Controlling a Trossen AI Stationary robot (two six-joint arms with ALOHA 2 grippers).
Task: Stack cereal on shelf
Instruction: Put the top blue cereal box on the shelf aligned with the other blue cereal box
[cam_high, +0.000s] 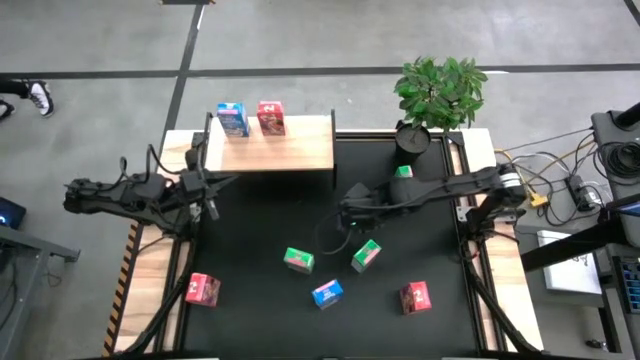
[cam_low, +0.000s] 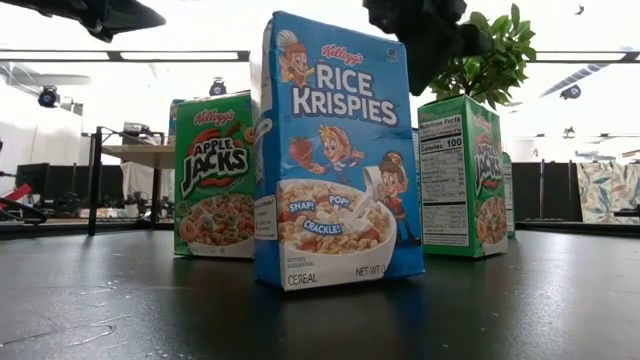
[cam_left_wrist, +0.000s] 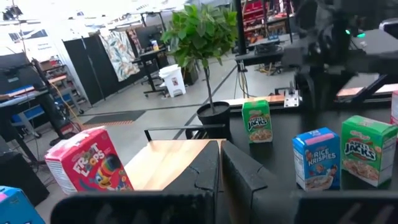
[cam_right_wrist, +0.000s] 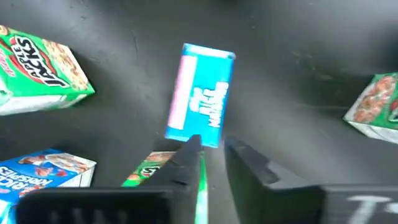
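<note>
The pale wooden shelf (cam_high: 290, 150) stands at the mat's far side and bears an upright blue box (cam_high: 232, 118) and a red box (cam_high: 271, 117). My left gripper (cam_high: 207, 190) is shut and empty in front of the shelf; its wrist view shows the red box (cam_left_wrist: 87, 165). My right gripper (cam_high: 345, 212) hangs over mid-mat, narrowly open. Its fingertips (cam_right_wrist: 214, 152) stand just above the near end of a blue box (cam_right_wrist: 202, 93) that stands upright on the mat. Three green boxes (cam_high: 298, 260) (cam_high: 366, 255), a blue one (cam_high: 327, 293) and two red ones (cam_high: 415, 296) (cam_high: 203, 290) stand on the mat.
A potted plant (cam_high: 437, 95) stands at the far right, with a green box (cam_high: 403, 172) beside its pot. In the low view the blue box (cam_low: 335, 150) stands upright between two green ones (cam_low: 215, 175) (cam_low: 465, 175). Cables and gear lie off the table's right.
</note>
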